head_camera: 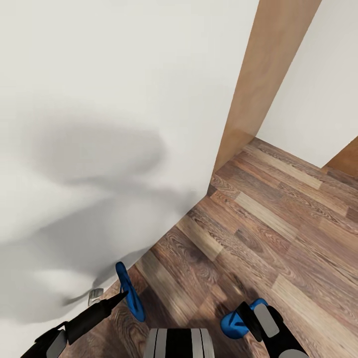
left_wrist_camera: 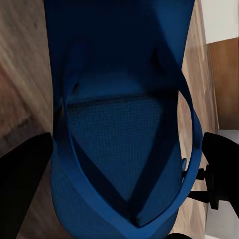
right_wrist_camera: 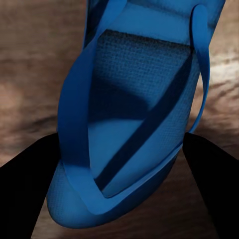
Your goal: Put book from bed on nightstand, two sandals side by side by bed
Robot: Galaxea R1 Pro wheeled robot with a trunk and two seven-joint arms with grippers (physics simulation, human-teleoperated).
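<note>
Blue sandals are held one in each pincer, the left pincer clamped on a sandal whose long axis runs toward 12 o'clock, the right pincer clamped on its mate, above the floor.

Both arms are black with pale grey panels; the trunk is black with grey-white stripes.
</note>
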